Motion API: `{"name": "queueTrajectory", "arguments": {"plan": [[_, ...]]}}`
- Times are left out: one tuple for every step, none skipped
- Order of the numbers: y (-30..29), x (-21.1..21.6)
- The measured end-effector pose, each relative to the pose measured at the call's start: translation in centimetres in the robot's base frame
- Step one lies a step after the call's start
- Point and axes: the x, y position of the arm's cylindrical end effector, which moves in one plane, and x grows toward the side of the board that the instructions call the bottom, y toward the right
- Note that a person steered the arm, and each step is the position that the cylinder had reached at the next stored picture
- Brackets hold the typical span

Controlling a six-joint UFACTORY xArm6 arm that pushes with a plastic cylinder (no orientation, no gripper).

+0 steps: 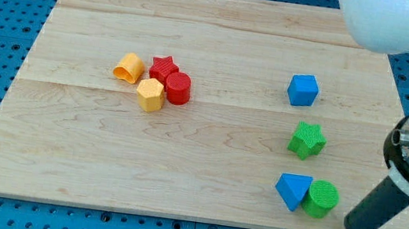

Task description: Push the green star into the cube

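The green star (pixel 307 140) lies on the wooden board's right side. The blue cube (pixel 303 89) sits just above it in the view, a short gap apart. My tip (pixel 355 228) is at the board's lower right, below and to the right of the star. It is just right of a green cylinder (pixel 322 199), with a small gap between them.
A blue triangular block (pixel 292 191) touches the green cylinder's left side. At the view's left-centre a cluster holds a red star (pixel 164 67), a red cylinder (pixel 178 88), a yellow hexagonal block (pixel 150 94) and an orange-yellow block (pixel 127 67). The board (pixel 203 185) rests on a blue pegboard.
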Motion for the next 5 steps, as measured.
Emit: {"name": "queueTrajectory", "arguments": {"plan": [[-4.6,-3.3],[-5.2,-10.8],[-4.7,-13.6],[-4.1,-13.8],[0.1,-6.9]]}}
